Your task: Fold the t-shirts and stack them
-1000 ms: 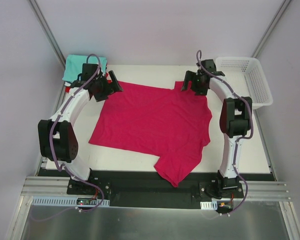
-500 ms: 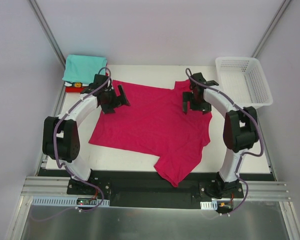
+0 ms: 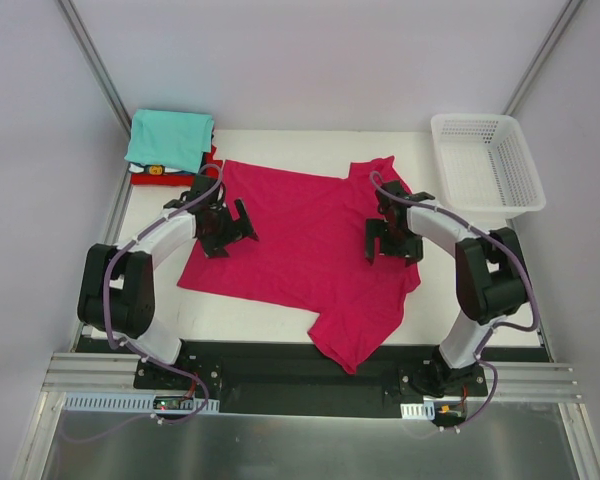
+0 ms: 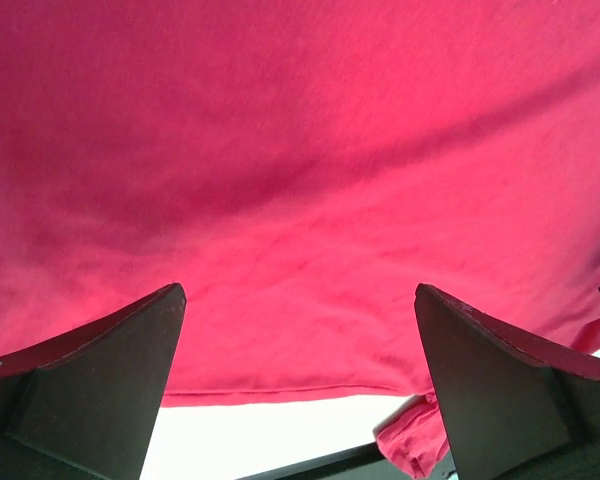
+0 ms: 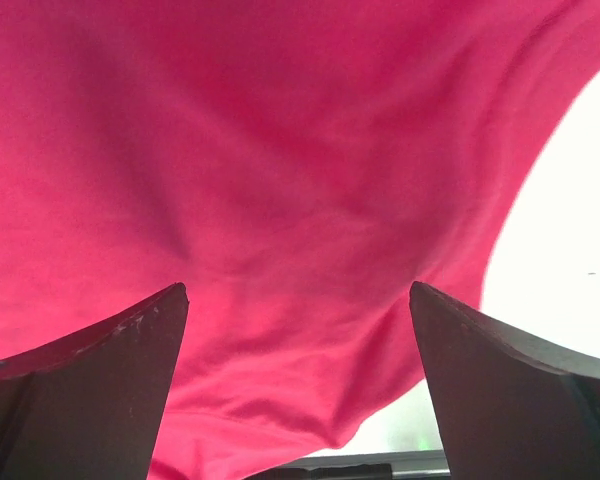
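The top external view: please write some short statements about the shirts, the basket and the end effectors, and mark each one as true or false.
1. The magenta t-shirt lies spread out and unfolded on the table. True.
2. Both arms have clamped the cloth. False: the left end effector and the right end effector are open above the magenta t-shirt and hold nothing.
3. A folded shirt lies in the white basket. False: nothing shows inside it.
4. A folded teal shirt lies on top of the stack at the far left corner. True.
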Controlling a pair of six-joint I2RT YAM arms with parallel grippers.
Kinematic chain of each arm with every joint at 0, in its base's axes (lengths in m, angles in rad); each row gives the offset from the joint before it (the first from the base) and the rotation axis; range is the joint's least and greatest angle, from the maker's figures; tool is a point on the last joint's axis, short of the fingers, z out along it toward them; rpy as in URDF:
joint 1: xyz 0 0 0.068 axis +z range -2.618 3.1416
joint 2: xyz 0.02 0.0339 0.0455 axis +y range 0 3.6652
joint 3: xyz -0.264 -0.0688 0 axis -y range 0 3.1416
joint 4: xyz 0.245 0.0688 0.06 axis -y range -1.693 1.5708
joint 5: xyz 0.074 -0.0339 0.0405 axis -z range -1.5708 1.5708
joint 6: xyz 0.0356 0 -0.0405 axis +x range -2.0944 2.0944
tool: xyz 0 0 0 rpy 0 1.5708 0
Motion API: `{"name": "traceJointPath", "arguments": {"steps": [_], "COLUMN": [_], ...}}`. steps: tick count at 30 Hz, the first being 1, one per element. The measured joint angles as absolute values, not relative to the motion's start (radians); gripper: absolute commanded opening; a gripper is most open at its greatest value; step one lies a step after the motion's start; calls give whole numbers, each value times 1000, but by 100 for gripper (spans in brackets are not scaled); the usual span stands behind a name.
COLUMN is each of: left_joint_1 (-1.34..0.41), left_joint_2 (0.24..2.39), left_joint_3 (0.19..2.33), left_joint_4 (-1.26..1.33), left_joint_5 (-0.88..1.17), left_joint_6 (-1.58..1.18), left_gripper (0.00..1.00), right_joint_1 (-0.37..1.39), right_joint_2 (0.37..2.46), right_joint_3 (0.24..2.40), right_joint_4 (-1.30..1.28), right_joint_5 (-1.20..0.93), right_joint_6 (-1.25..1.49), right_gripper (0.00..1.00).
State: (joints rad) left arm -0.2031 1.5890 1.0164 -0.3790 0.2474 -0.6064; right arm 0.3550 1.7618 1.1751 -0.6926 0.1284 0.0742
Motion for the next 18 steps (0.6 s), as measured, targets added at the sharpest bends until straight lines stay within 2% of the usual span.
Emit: {"name": "traceJointPath", "arguments": {"steps": [10,18], "left_joint_1": [-210,-247], "left_joint_2": [1551,1551], "left_joint_3": [975,924], "left_joint_4": [-403,-407], "left_joint_5": [223,219], "left_joint_6": [-644,-654], "left_gripper": [99,99], "right_joint_1": [525,579], "right_joint_2": [1657,1656], "right_joint_3": [1125,1074], "right_joint_4": [-656,-644], "right_joint_5": [36,41], "right_joint_6": [176,236], "right_gripper": [96,96]}}
